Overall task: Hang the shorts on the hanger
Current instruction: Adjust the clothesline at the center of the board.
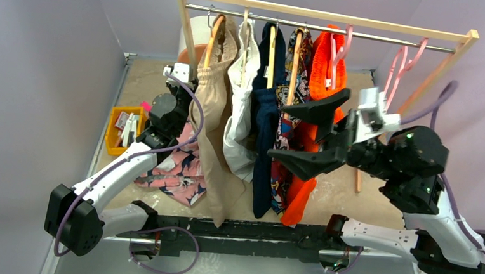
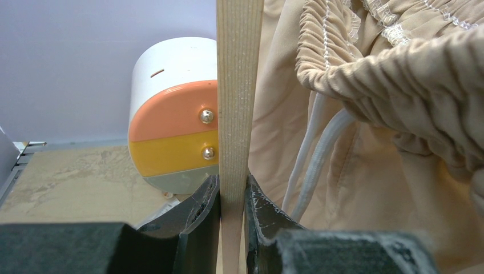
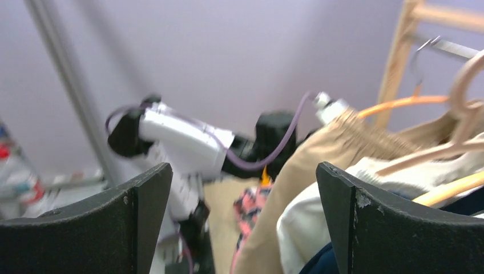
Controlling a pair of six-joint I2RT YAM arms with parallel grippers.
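The shorts (image 1: 175, 171), pink with a navy and white print, lie crumpled on the table under the left arm; the right wrist view shows them blurred (image 3: 251, 208). The hanger (image 1: 400, 65), pink plastic and bare, hangs at the right end of the rail. My left gripper (image 1: 181, 85) (image 2: 233, 185) is shut on the rack's left wooden post (image 2: 238, 85), one jaw on each side of it. My right gripper (image 1: 275, 129) (image 3: 242, 171) is raised in front of the hanging clothes, open wide with nothing between its fingers, left of the hanger.
On the wooden rack (image 1: 323, 16) hang beige (image 1: 214, 129), white (image 1: 241, 111), navy (image 1: 265, 145), dark patterned (image 1: 295, 70) and orange (image 1: 324, 62) garments. A yellow bin (image 1: 124, 128) sits at the left. A white, orange and yellow cylinder (image 2: 171, 114) stands behind the post.
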